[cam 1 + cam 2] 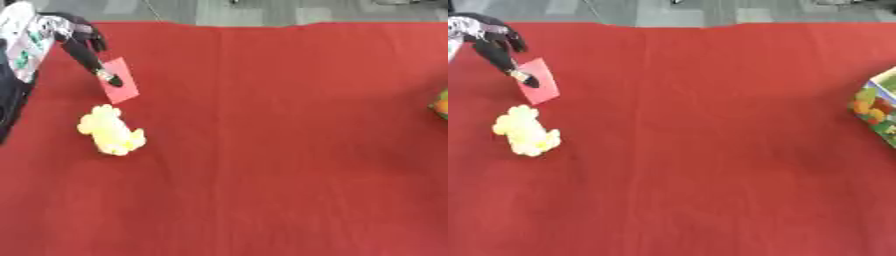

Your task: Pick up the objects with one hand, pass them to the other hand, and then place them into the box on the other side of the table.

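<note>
Yellow soft toy (110,132) lies on the red tabletop (280,150), just below the left hand (86,50). That hand's fingertip hovers above a pink card (121,80); fingers look straight, holding nothing. Far right sits the box (877,107); no right hand shows.

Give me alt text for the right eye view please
The robot's left hand reaches in from the upper left, a fingertip above a flat pink card lying on the red tablecloth. A yellow plush toy lies just below; a colourful box shows at the right edge.
</note>
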{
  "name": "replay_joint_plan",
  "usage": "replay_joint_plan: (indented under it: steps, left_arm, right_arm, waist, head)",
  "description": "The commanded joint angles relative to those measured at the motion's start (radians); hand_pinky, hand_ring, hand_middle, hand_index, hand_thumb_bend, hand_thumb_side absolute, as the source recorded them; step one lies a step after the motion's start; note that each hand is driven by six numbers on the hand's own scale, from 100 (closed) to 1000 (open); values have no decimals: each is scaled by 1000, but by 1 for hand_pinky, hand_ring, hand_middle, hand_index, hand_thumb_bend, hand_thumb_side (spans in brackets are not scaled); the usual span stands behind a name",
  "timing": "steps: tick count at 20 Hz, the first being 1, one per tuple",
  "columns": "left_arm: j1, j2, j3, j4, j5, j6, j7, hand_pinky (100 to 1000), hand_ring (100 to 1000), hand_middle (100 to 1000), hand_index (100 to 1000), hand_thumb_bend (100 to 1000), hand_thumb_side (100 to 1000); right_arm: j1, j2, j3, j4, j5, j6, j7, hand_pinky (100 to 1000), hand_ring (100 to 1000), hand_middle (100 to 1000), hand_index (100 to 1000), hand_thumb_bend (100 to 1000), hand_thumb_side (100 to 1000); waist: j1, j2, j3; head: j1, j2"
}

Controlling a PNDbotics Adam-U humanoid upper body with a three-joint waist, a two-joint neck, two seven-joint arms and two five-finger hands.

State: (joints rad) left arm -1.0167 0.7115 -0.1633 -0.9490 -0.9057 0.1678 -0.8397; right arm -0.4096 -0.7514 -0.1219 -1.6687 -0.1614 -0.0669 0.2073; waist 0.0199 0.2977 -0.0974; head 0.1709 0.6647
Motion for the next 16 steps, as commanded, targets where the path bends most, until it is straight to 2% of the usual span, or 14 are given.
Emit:
replay_joint_plan:
  steps: [1,5,16]
  left_arm:
    - [-12,18,11,1,-12,-8,-3,915,872,814,867,732,369]
    - [-8,14,8,9,-17,-20,-11,913,871,814,856,703,323]
    - [-4,2,5,19,-29,-29,-13,904,864,804,808,664,324]
  right_arm:
    - [-7,-24,-12,-3,8,-6,2,994,1000,823,906,100,616]
    - [-6,-22,-13,0,11,-8,4,994,1000,823,907,100,617]
    - [-5,-23,-14,4,11,-14,6,996,1000,822,907,100,616]
  waist:
    - [-2,-14,-1]
    - [-3,-14,0]
    - [-5,-15,3]
  head:
    - [7,-11]
    - [9,-11]
    - [14,-11]
